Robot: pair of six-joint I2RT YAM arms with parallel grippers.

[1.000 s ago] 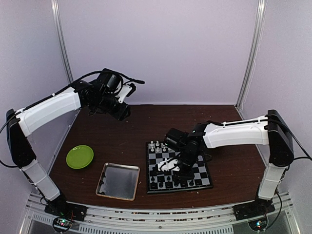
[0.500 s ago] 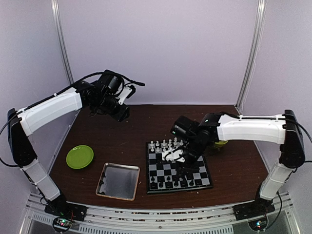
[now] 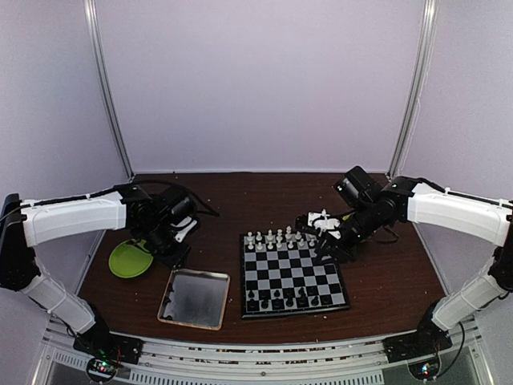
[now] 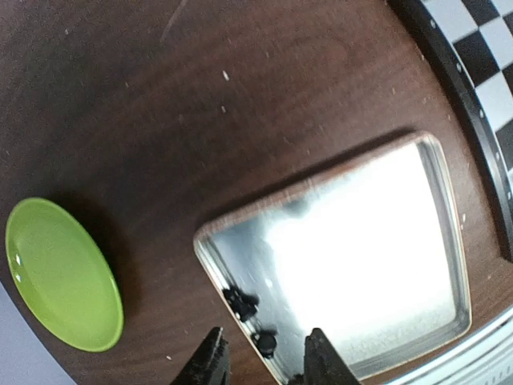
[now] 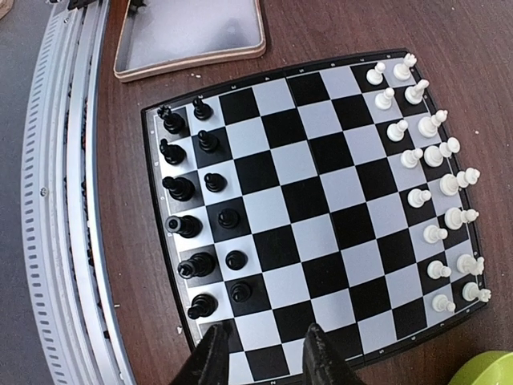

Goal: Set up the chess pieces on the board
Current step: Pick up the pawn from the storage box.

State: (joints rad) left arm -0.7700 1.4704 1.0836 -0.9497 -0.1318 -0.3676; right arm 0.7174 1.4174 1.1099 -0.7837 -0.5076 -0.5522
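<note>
At the far left a green plate lies on the brown table. Just to its right, the left gripper hangs over the left side of a shiny metal tray. Its fingers are a moderate gap apart and grip nothing. Three loose black pieces lie close together in the tray, along the edge that faces the plate. One of them sits right under the gap between the fingers, touched by neither. Just beside the tray on its right, the board lies flat on the table. Black chess pieces stand on it in two rows along the near edge, and white chess pieces stand in two rows along the far edge. The squares between the two sets are bare. The right gripper is raised near the board's far right corner, and its camera looks down across the whole board. Its fingers are also a moderate gap apart, with nothing between them. The rim of a second green dish shows just beyond the white side of the board.
</note>
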